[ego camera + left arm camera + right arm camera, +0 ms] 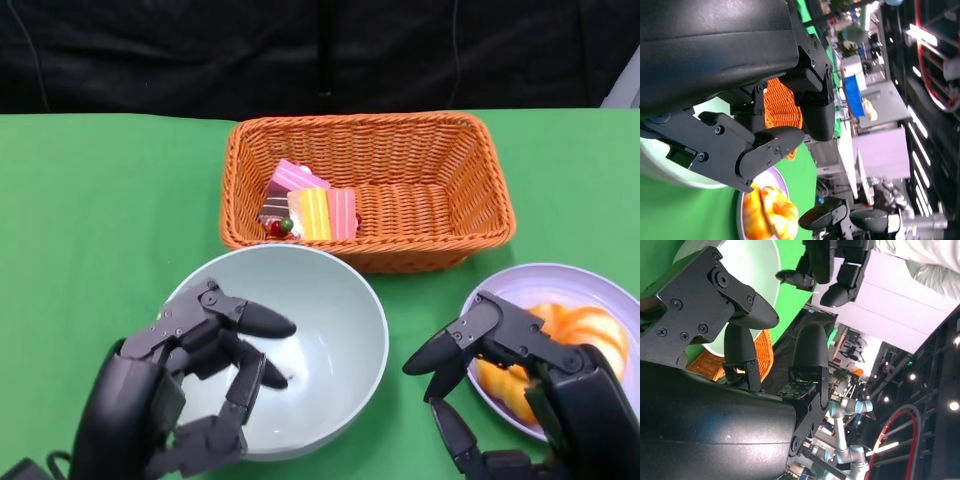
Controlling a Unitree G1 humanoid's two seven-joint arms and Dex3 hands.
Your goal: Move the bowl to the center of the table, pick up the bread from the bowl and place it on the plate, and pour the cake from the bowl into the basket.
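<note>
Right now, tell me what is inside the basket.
The basket holds the cake, pink and yellow slices, against its left wall. The near wall hides a strip of its floor.

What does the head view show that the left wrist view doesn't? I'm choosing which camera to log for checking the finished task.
Only the head view shows the cake lying inside the basket, the empty inside of the bowl, and the left hand open over the bowl's near rim. Of the two, only the left wrist view shows the room beyond the table, with other equipment. Both show the bread on the plate, part of the orange basket, the green table and the right hand, which is open.
</note>
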